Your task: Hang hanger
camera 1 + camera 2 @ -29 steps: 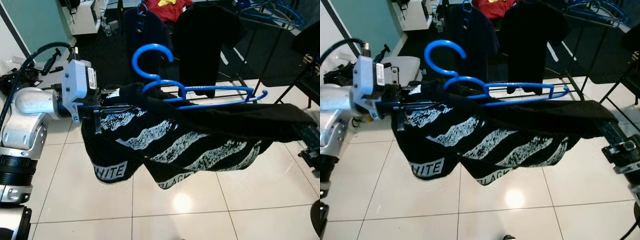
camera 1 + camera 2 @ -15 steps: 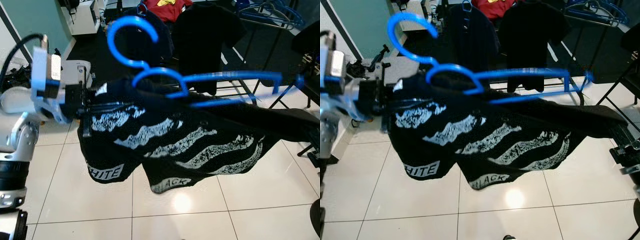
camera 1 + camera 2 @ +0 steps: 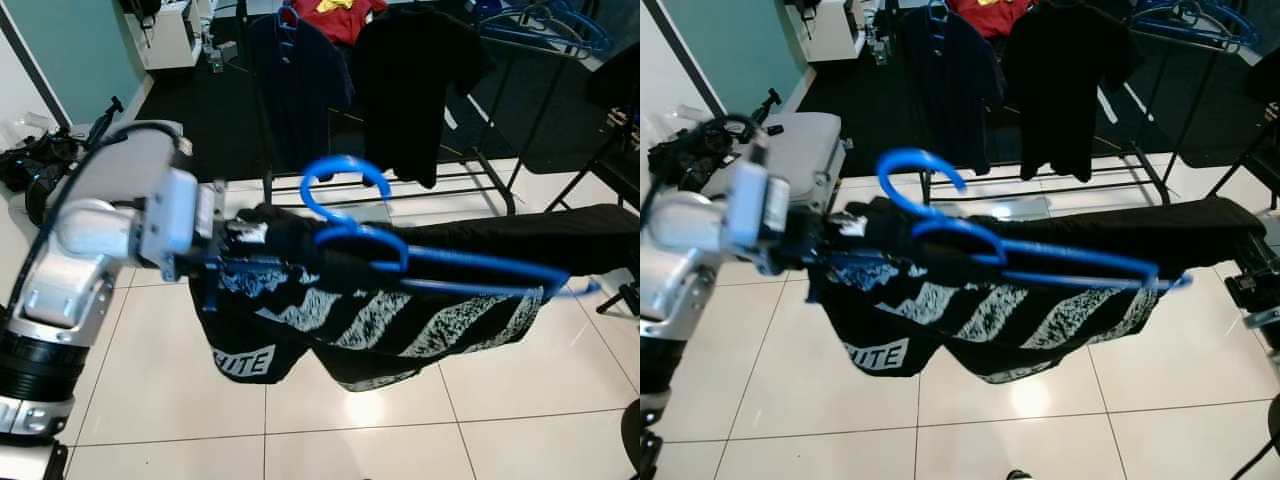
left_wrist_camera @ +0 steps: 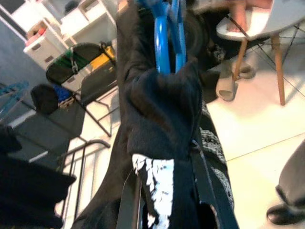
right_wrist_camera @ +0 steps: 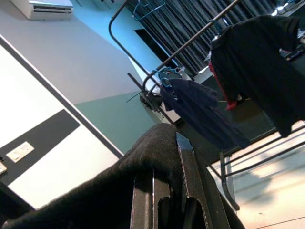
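Left eye view: left pincer [image 3: 225, 262] clamps shirt [image 3: 400, 325] at centre left; hanger [image 3: 400, 255] lies across it. Right pincer [image 5: 167, 200] clamps shirt's other end.

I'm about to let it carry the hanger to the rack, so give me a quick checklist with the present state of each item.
1. Left pincer grips the garment at the hanger's neck end: ok.
2. Right pincer holds the far end of the garment: ok, cloth lies draped over its fingers.
3. Hanger seated inside the garment: not ok, its blue bar lies on top of the cloth.
4. Hook free and pointing up: ok.
5. Rack has free rail space: cannot tell.
6. Garment hem off the floor: ok.
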Robot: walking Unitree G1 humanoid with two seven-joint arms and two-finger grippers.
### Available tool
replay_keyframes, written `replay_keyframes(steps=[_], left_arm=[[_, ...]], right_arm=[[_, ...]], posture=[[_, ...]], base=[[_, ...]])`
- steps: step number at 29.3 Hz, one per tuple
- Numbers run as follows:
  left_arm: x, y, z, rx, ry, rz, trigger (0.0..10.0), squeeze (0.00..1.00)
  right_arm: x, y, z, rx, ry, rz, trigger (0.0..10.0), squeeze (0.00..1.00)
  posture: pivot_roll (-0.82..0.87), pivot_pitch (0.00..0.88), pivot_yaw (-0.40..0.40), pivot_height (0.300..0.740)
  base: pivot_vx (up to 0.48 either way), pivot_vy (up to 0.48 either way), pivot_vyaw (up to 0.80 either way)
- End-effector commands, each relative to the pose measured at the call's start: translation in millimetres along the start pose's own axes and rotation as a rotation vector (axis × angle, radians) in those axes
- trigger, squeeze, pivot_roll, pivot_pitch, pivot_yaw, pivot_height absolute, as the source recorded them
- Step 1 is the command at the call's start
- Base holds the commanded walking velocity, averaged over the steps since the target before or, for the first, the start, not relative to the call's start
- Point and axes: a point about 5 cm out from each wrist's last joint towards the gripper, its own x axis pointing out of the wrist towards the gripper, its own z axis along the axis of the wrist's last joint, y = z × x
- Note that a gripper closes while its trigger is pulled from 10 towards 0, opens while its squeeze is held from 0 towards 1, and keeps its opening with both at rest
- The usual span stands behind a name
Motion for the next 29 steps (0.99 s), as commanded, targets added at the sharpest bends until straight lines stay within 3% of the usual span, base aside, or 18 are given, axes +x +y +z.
replay_keyframes(steps=[1,3,7,21,27,29], left_arm=[[-3.3,-0.5,-5.5,0.032,0.057,0.011,10.0,0.0],[-1.4,0.3,-14.1,0.063,0.127,0.035,10.0,0.0],[1.6,1.5,-20.8,0.066,0.162,0.074,10.0,0.0],[-7.4,17.7,-6.6,0.041,0.035,0.21,10.0,0.0],[-9.1,20.0,-3.8,0.048,0.033,0.221,10.0,0.0],[-9.1,18.9,-7.3,0.073,0.079,0.215,10.0,0.0]], right_arm=[[-0.3,0.1,5.3,-0.024,-0.034,-0.014,0.0,0.0],[3.3,2.9,3.5,-0.023,-0.028,-0.006,0.0,0.0],[7.2,7.0,-2.3,-0.02,-0.008,0.012,0.0,0.0],[7.2,6.5,-13.1,-0.007,0.034,0.007,0.0,0.0],[6.5,6.6,-16.8,-0.003,0.043,0.003,0.0,0.0],[6.5,7.5,-19.7,-0.001,0.049,0.002,0.0,0.0]], posture=[[-0.07,0.166,0.061,0.74],[-0.07,0.166,0.06,0.74],[-0.07,0.164,0.058,0.74],[-0.07,0.161,0.054,0.74],[-0.07,0.162,0.055,0.74],[-0.07,0.165,0.055,0.74]], base=[[0.0,0.0,0.0],[0.0,0.0,0.0],[0.0,0.0,0.0],[0.0,0.0,0.0],[0.0,0.0,0.0],[0.0,0.0,0.0]])
